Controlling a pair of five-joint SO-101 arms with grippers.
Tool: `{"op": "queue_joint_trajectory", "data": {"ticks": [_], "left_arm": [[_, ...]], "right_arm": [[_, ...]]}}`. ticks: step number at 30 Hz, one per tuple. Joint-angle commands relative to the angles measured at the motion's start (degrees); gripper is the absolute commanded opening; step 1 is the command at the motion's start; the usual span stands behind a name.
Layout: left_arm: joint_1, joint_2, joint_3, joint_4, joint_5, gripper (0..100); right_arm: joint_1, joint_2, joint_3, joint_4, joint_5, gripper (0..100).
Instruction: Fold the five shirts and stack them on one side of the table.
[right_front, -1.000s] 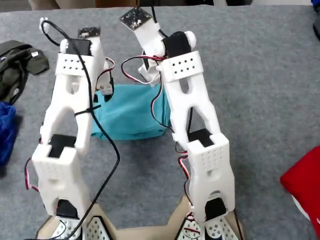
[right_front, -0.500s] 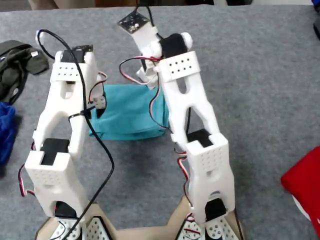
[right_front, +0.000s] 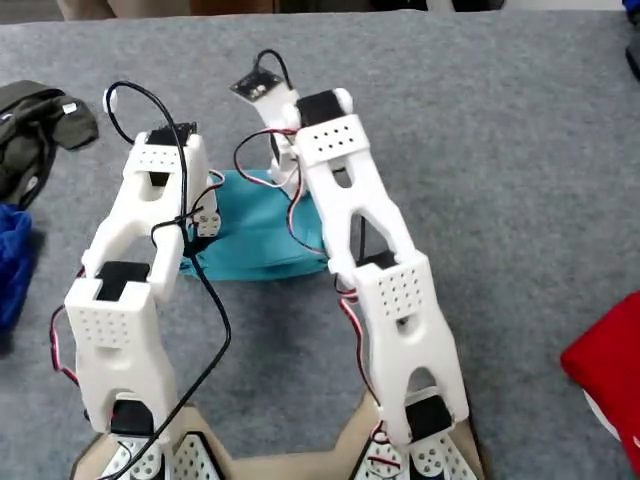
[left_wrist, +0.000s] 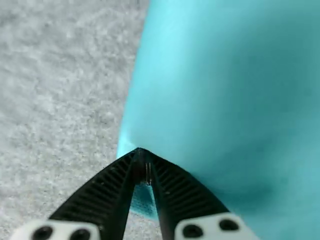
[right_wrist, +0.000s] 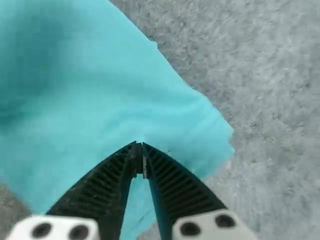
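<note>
On table (right_front: 520, 150): teal shirt (right_front: 255, 235), edges pinched by left fingers (left_wrist: 112, 187), right fingers (right_wrist: 107, 182).

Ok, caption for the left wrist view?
Left gripper shut on the teal shirt at its edge, grey table alongside.

Bright, even light from above leaves soft shadows on the table (right_front: 520, 150).

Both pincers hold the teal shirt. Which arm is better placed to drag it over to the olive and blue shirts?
Left, probably: the left pincer is shut on the teal shirt at the edge nearer the olive shirt and blue shirt, while the right pincer grips its farther side.
</note>
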Motion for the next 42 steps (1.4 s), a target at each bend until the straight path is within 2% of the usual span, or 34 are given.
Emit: {"op": "queue_joint_trajectory", "data": {"ticks": [1,7,13,18,23,32,36,42], "left_arm": [[0.53,2.15,-0.26,-0.70,0.18,2],[0.53,3.47,-0.26,-0.70,-0.35,2],[0.35,3.38,-1.23,0.62,-2.29,2],[0.53,2.51,-12.40,10.90,-4.66,2],[0.26,1.01,-25.85,18.73,-5.80,2],[-1.23,0.04,-35.25,17.67,-5.54,2],[-1.32,6.64,-37.63,10.55,-4.13,2],[-1.14,17.89,-46.07,9.41,-3.69,2]], "right_arm": [[3.82,2.51,-0.48,-2.55,-0.44,0.5],[7.69,6.46,-0.57,-3.16,0.09,0.5],[6.90,5.14,-3.12,-1.14,0.09,0.5],[4.00,2.07,-12.53,7.30,0.00,0.5],[3.47,-1.63,-12.97,7.82,-0.09,0.5],[2.24,-14.73,-1.19,7.82,-0.09,0.5],[-2.24,-19.74,10.68,7.47,-0.09,0.5],[-3.82,-22.02,22.81,1.23,-0.53,0.5]]}}
